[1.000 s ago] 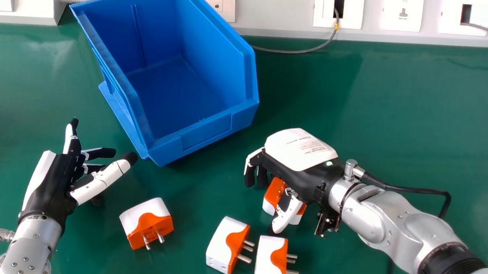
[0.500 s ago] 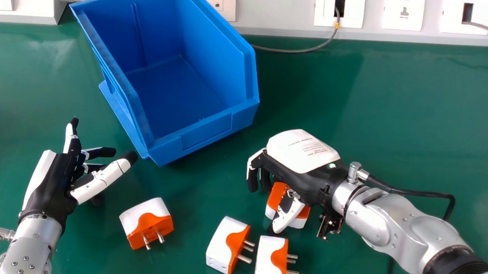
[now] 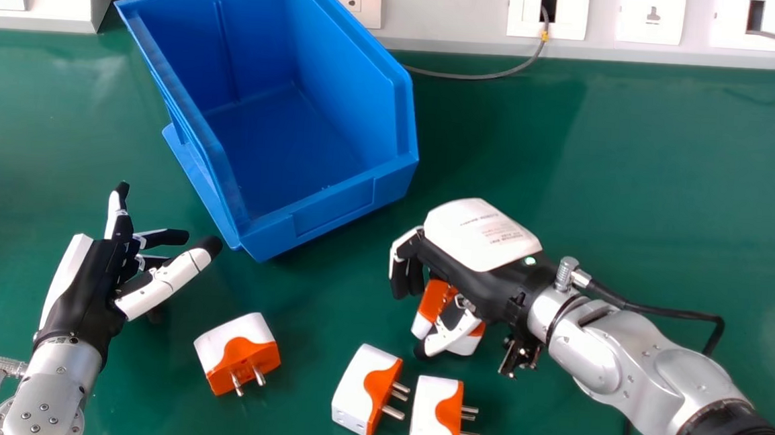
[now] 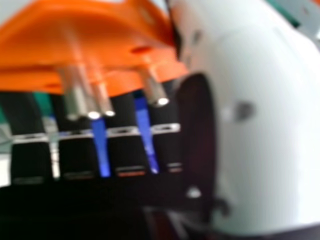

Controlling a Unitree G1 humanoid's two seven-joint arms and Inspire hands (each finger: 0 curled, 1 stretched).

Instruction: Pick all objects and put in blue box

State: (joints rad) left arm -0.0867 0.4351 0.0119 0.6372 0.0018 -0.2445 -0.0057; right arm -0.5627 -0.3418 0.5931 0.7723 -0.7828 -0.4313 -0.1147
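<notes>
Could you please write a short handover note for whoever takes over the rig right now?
Left robot hand: open, holding nothing, left of the plugs.
Right robot hand: fingers and thumb curled round one plug; I can't tell whether it is off the table.
Loose on the table: left plug, middle plug, right plug.
Done: no plug is in the blue box yet.
Left: box the held plug, then the three loose ones.

one adapter partly hidden by the right hand, another adapter cut off below
</notes>
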